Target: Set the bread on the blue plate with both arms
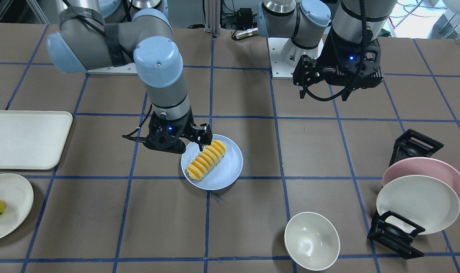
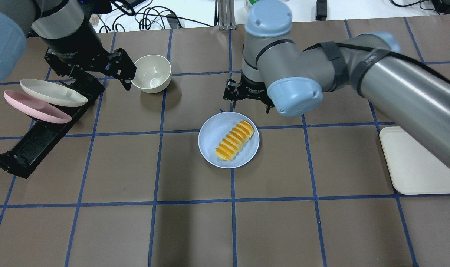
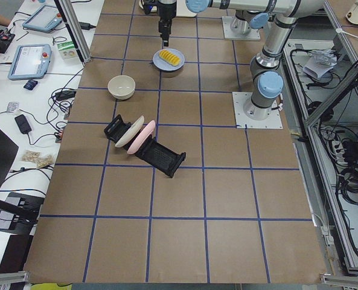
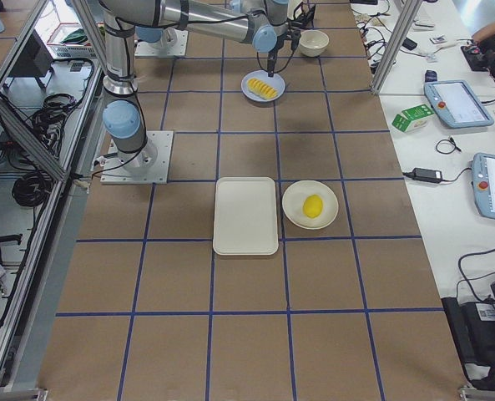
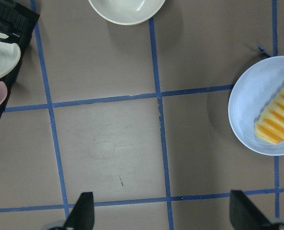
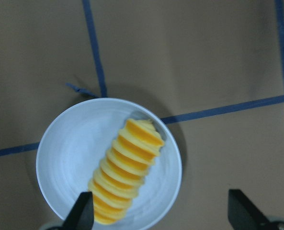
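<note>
Brown taped tabletop (image 2: 195, 230) carries the blue plate (image 2: 211, 144), with the bread (image 2: 235, 140) lying slantwise inside its rim. My right pincer (image 6: 163, 213) hangs above it, spread and empty; a low sideways swing could knock the loaf off. Straight up looks free. My left pincer (image 5: 163, 211), spread too, has the bowl (image 2: 151, 73) and rack (image 2: 43, 137) near.

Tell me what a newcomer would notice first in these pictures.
The orange and pale yellow striped, ridged bread loaf draws the eye first, lying on the round pale blue plate at mid-table. The right gripper hangs open over it, and a black rack on the robot's left holds a pink plate and a cream plate.
</note>
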Controlling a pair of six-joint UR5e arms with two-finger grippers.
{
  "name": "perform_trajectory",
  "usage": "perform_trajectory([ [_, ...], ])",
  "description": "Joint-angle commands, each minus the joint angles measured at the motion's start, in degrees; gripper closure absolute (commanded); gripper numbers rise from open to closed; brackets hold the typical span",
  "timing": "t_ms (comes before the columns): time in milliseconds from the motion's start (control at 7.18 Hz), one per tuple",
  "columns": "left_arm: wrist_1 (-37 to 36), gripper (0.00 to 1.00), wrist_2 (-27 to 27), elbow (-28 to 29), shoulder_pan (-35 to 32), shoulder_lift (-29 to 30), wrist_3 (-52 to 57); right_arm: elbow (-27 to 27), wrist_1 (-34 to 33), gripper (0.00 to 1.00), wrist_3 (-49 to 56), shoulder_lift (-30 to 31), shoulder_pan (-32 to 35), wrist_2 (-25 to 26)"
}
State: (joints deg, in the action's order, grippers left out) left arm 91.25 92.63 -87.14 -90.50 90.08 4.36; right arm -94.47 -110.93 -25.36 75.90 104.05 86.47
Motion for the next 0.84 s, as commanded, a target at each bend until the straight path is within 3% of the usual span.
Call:
perform_trajectory([
  [0,0.07,0.00,-0.08,-0.05,-0.29,-0.43,-0.14,0.16,7.80,0.00,5.49,8.26,-8.91,0.53],
  [278,0.16,0.00,-0.08,0.57,-0.21,-0.34,-0.14,1.91,13.35,0.00,15.64,11.00,-16.65,-0.07],
  [696,0.86,0.00,0.18,0.48,0.15,-0.34,-0.23,4.65,20.57,0.00,17.80,12.86,-18.80,0.10],
])
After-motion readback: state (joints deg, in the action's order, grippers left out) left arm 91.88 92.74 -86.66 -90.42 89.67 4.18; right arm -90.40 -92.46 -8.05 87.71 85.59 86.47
